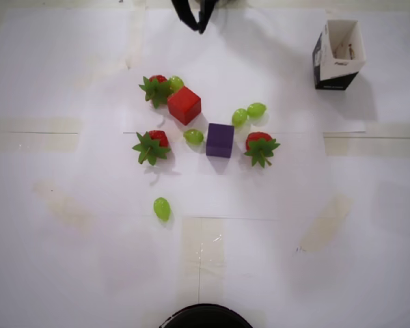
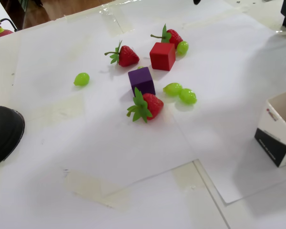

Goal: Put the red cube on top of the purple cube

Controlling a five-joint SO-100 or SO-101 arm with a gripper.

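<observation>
The red cube (image 1: 184, 105) (image 2: 162, 56) rests on the white paper, touching a strawberry and a grape on its far side. The purple cube (image 1: 220, 140) (image 2: 142, 80) sits a short way off, to the lower right of the red cube in the overhead view. My gripper (image 1: 199, 29) hangs at the top edge of the overhead view, well above the red cube and apart from it. Its two dark fingers meet at the tips with nothing between them. In the fixed view only a dark tip of the gripper (image 2: 196, 2) shows at the top edge.
Three strawberries (image 1: 152, 146) (image 1: 260, 147) (image 1: 156, 89) and several green grapes (image 1: 162, 208) lie around the cubes. An open black-and-white carton (image 1: 337, 55) stands at the upper right. A black round object (image 1: 205, 317) sits at the bottom edge.
</observation>
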